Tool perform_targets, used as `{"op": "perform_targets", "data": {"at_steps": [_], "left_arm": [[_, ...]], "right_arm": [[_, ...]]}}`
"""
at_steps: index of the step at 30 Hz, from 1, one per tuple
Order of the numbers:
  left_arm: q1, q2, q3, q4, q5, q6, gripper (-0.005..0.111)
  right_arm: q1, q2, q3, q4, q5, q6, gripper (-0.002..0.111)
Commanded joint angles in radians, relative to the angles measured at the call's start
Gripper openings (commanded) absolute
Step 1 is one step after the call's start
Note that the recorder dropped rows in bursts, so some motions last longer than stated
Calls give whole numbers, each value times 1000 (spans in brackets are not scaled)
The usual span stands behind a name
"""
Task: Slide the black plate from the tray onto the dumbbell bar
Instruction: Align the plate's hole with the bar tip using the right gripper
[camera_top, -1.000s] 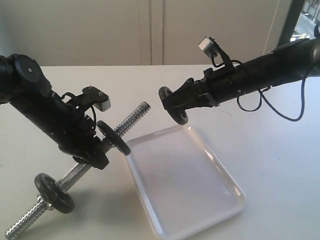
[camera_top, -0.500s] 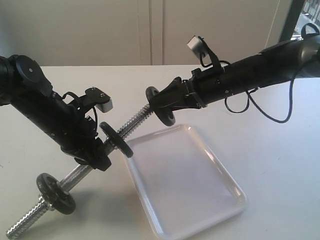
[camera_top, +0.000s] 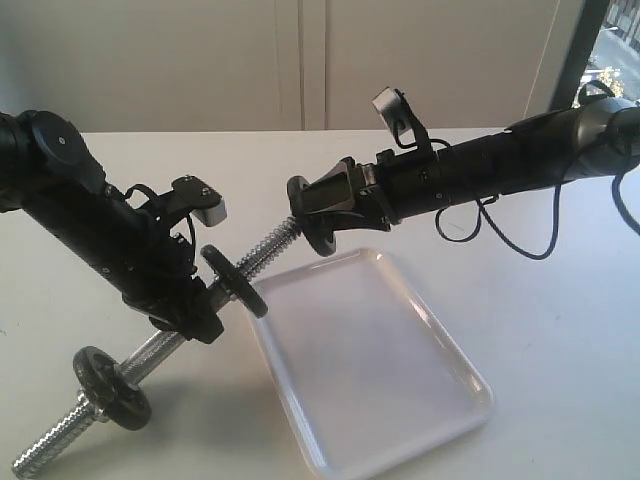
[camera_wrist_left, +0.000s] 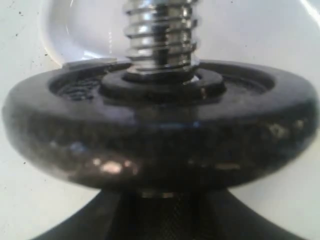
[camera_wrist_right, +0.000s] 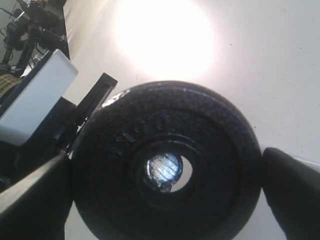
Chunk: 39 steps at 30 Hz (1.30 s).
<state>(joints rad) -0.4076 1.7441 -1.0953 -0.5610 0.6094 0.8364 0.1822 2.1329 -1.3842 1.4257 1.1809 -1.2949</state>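
Observation:
My left gripper (camera_top: 192, 315) is shut on the smooth middle of the dumbbell bar (camera_top: 265, 247), which slants up to the right. Two worn discs ride on the bar, one low (camera_top: 110, 387) and one just above the grip (camera_top: 233, 281); that upper disc (camera_wrist_left: 160, 125) fills the left wrist view under the threads (camera_wrist_left: 160, 35). My right gripper (camera_top: 322, 212) is shut on the rim of the black plate (camera_top: 308, 216), held on edge at the bar's upper threaded end. In the right wrist view the bar's tip (camera_wrist_right: 163, 170) shows through the black plate's (camera_wrist_right: 210, 150) hole, between my fingers (camera_wrist_right: 292, 192). The white tray (camera_top: 400, 400) lies empty below.
The white tabletop (camera_top: 560, 300) spreads around the tray. A pale wall (camera_top: 300, 60) stands behind it. The right arm's cable (camera_top: 520, 235) loops down over the table.
The right gripper has carried the black plate leftward, from above the tray's far corner to the bar's upper tip. The left arm and the bar have barely moved.

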Motion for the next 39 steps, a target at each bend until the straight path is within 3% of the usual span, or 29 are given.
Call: {"op": "perform_targets", "data": {"at_steps": [1,22,39], "left_arm": [[-4,-41,-16,-115,33,9,0],[-4,-41,-16,-115,38,9,0],[-4,-41,-16,-115,38,9,0]], "right_arm": [[-2,-11,-12,92,40,-8,0],[-2,-11,-12,246,40,-91,0],[-35,-11,-33,252,40,-92,0]]}}
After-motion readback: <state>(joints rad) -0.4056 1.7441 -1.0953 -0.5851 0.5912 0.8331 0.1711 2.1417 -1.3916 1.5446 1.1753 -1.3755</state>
